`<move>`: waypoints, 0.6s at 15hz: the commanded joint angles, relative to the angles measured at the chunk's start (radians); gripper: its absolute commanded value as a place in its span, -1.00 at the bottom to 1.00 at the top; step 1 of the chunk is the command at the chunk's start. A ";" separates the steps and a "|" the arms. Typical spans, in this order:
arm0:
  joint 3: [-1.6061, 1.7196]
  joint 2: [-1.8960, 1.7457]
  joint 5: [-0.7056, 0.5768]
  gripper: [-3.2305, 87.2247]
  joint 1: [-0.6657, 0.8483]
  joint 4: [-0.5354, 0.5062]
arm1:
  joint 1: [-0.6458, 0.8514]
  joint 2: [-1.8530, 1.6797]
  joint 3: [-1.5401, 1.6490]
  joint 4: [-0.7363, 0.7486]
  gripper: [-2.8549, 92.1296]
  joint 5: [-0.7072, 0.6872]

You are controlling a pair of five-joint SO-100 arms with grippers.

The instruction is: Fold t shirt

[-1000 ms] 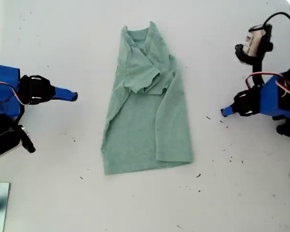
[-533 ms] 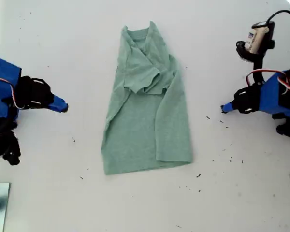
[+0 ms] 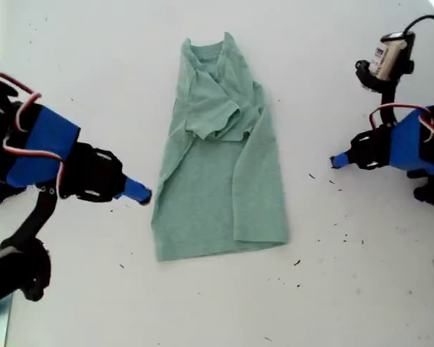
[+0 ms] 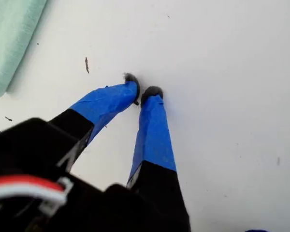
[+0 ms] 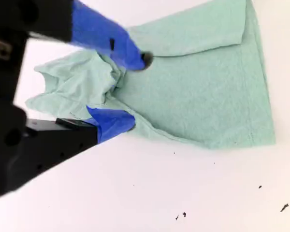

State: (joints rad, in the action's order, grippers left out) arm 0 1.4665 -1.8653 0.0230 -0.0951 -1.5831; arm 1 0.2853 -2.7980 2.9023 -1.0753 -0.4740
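The t shirt (image 3: 220,155) lay partly folded mid-table (image 3: 94,58). Our second gripper (image 5: 131,90), at the exterior view's left, hung jaws spread at the shirt's left edge. Our first gripper (image 4: 141,94), pressed together on nothing, stayed apart over bare table amid dark specks (image 3: 311,176).

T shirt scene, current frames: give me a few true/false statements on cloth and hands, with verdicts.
1. The t shirt lies flat with its sides turned in over the middle. True.
2. My first hand is shut on the t shirt. False: its tips are together over the bare table, apart from the cloth.
3. My second hand is open at the t shirt's edge. True.
4. The t shirt carries a printed logo. False: it is plain pale green.
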 commanded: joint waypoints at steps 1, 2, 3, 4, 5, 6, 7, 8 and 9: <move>-0.055 0.012 -0.008 -0.29 -0.015 -0.006 | 0.006 -0.040 0.015 -0.006 -0.83 0.006; -0.049 0.031 -0.012 -0.25 -0.015 -0.006 | 0.006 -0.071 0.025 -0.015 -0.83 0.008; -0.035 0.057 -0.012 -0.22 -0.014 -0.006 | 0.006 -0.103 0.035 -0.026 -0.83 0.009; -0.021 0.097 -0.014 -0.20 -0.009 -0.006 | 0.006 -0.132 0.044 -0.037 -0.83 0.011; -0.015 0.146 -0.015 -0.19 -0.008 -0.002 | 0.006 -0.152 0.049 -0.046 -0.82 0.009; -0.011 0.201 -0.017 -0.19 -0.008 0.015 | 0.006 -0.160 0.052 -0.049 -0.82 0.009; -0.002 0.258 -0.017 -0.19 -0.008 0.049 | 0.006 -0.160 0.052 -0.051 -0.82 0.008; 0.031 0.305 -0.021 -0.20 -0.006 0.106 | 0.006 -0.161 0.052 -0.051 -0.82 0.008; 0.094 0.334 -0.023 -0.22 -0.005 0.187 | 0.006 -0.161 0.052 -0.051 -0.82 0.008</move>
State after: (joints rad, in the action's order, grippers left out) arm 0 1.5202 -1.5401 0.0107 -0.0966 -1.4895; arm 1 0.2853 -2.9560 2.9544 -1.1121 -0.4740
